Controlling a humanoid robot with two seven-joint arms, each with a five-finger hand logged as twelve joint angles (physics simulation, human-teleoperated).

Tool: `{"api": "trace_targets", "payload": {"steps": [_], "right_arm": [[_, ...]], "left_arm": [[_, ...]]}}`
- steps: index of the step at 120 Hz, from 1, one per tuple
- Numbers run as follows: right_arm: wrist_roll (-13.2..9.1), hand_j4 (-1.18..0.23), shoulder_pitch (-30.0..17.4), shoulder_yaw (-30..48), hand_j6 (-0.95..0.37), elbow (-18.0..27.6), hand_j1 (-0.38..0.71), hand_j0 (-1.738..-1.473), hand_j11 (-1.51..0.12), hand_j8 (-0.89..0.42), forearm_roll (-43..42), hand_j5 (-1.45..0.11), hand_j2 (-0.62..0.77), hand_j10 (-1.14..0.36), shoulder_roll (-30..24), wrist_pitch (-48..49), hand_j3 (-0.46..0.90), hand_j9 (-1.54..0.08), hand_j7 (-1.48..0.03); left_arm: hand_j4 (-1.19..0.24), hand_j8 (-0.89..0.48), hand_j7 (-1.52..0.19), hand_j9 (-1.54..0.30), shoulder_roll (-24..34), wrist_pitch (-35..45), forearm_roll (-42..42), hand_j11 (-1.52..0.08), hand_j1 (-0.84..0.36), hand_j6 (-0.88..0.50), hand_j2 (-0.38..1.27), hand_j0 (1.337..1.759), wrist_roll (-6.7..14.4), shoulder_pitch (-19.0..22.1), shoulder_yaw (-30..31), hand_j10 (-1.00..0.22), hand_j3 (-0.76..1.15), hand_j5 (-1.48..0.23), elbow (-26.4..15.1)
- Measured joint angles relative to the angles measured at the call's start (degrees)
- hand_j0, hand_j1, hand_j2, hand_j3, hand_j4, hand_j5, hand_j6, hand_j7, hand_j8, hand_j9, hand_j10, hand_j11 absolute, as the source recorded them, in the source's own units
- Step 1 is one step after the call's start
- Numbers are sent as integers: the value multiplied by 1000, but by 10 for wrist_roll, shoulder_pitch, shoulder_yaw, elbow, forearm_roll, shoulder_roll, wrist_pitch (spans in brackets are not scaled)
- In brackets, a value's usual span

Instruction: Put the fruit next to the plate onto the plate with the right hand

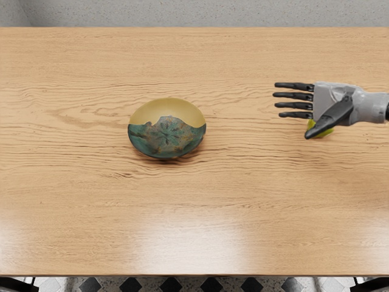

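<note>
We see a wooden table [194,213] filling most of the head view. A little left of its middle stands the plate [166,128], a shallow dish with a pale yellow far rim and a mottled blue-green inside; nothing lies on it.

Well to the right of the plate, and slightly farther back than it, the right hand [325,103] reaches in from the right edge. Its four dark fingers [295,86] are stretched straight toward the plate, held apart from one another and closed on nothing. The thumb slants down and toward the plate.

Under the palm, partly hidden by the thumb, lies the fruit [326,131], small and yellow-green, on the table well apart from the plate. We cannot tell whether the thumb touches it, nor what kind of fruit it is.
</note>
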Motion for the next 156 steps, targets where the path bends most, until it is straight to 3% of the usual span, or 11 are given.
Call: {"api": "trace_targets", "payload": {"steps": [17,26,39,44,53,61,67,76,108,139,156], "right_arm": [[-23,-33,11,25,-33,-13,-309,-1658,-44,-33,-20,-44,-6,-33,25,0,0,-44,-44],[-24,-32,11,57,-32,-41,-310,-1658,-43,-32,-35,-43,-6,-32,5,0,0,-43,-43],[-18,-34,-21,160,-33,-79,-308,-1658,-44,-33,-143,-44,-6,-34,-6,0,0,-44,-45],[2,-34,-34,185,-34,-85,-308,-1658,-45,-34,-197,-45,-6,-34,-8,0,0,-45,-45],[61,-33,-58,206,-33,-91,-309,-1658,-45,-33,-286,-45,-6,-33,-4,0,0,-45,-45],[111,-30,-70,196,-30,-94,-313,-1658,-40,-30,-351,-40,-5,-30,16,0,0,-40,-40],[137,-28,-73,177,-27,-95,-316,-1658,-36,-27,-380,-36,-4,-27,33,-9,0,-36,-36],[159,-27,-75,153,-27,-96,-318,-1658,-34,-26,-405,-34,-4,-26,48,-50,0,-34,-34],[203,-30,-69,69,-30,-106,-315,-1658,-38,-30,-434,-38,-4,-29,65,-220,0,-38,-38],[341,-32,-44,13,-33,-211,-313,-1658,-41,-32,-409,-41,-4,-32,147,-266,0,-41,-41],[373,-29,-44,-3,-30,-247,-315,-1658,-38,-29,-377,-38,-4,-29,162,-267,0,-38,-38]], "left_arm": [[0,0,0,0,0,0,0,0,349,0,0,1658,0,0,0,0,0,0,0],[0,0,0,0,0,0,0,0,349,0,0,1658,0,0,0,0,0,0,0],[0,0,0,0,0,0,0,0,349,0,0,1658,0,0,0,0,0,0,0],[0,0,0,0,0,0,0,0,349,0,0,1658,0,0,0,0,0,0,0],[0,0,0,0,0,0,0,0,349,0,0,1658,0,0,0,0,0,0,0],[0,0,0,0,0,0,0,0,349,0,0,1658,0,0,0,0,0,0,0],[0,0,0,0,0,0,0,0,349,0,0,1658,0,0,0,0,0,0,0],[0,0,0,0,0,0,0,0,349,0,0,1658,0,0,0,0,0,0,0],[0,0,0,0,0,0,0,0,349,0,0,1658,0,0,0,0,0,0,0],[0,0,0,0,0,0,0,0,349,0,0,1658,0,0,0,0,0,0,0],[0,0,0,0,0,0,0,0,349,0,0,1658,0,0,0,0,0,0,0]]}}
